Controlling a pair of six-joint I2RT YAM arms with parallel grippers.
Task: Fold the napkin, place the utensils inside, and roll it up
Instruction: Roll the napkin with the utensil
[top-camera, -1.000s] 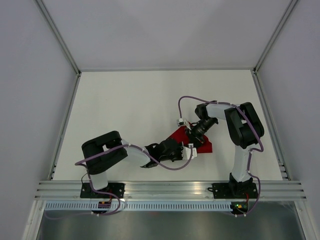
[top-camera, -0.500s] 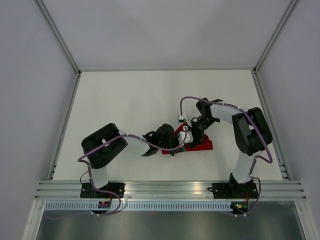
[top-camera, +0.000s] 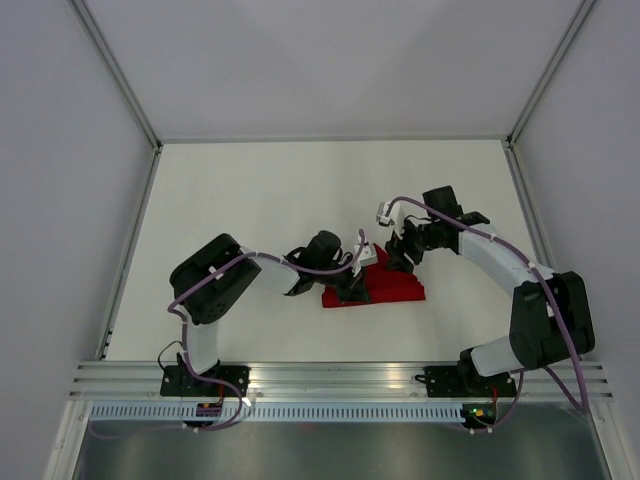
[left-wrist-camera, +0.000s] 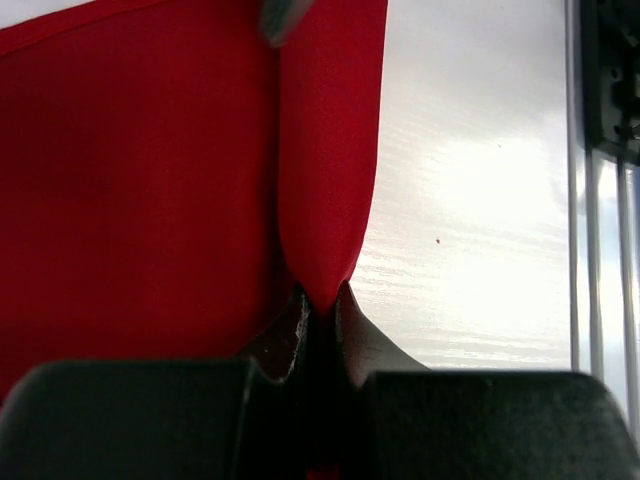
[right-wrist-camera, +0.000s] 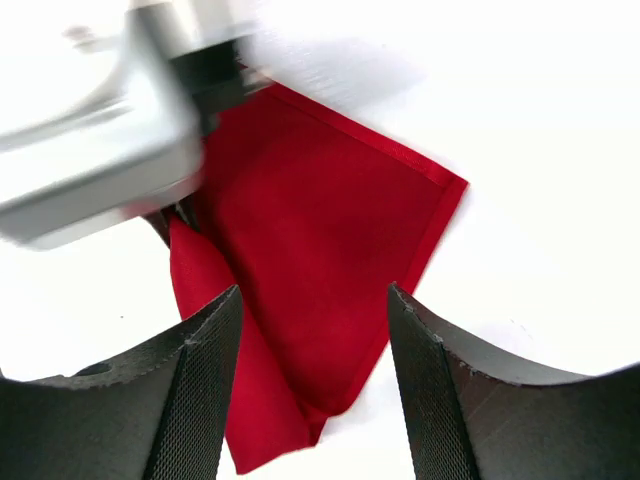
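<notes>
The matte bright red cotton-like napkin (top-camera: 392, 290) lies folded into a small, roughly wedge-shaped packet on the white worktop (top-camera: 250, 200). It sits near the middle, a little toward the near edge, between the ends of the two arms.

The left gripper (left-wrist-camera: 320, 300) reaches it from the left side. Its jaws are pressed together on a raised fold of the red cloth, which runs up out of the pinch as a narrow pleat. The broad remainder of the cloth spreads just beside that pleat.

The right gripper (right-wrist-camera: 312, 300) is at the napkin's far side, above the cloth. Its jaws stand well apart with nothing between them but the view down onto the napkin's hemmed edge and one pointed corner.
</notes>
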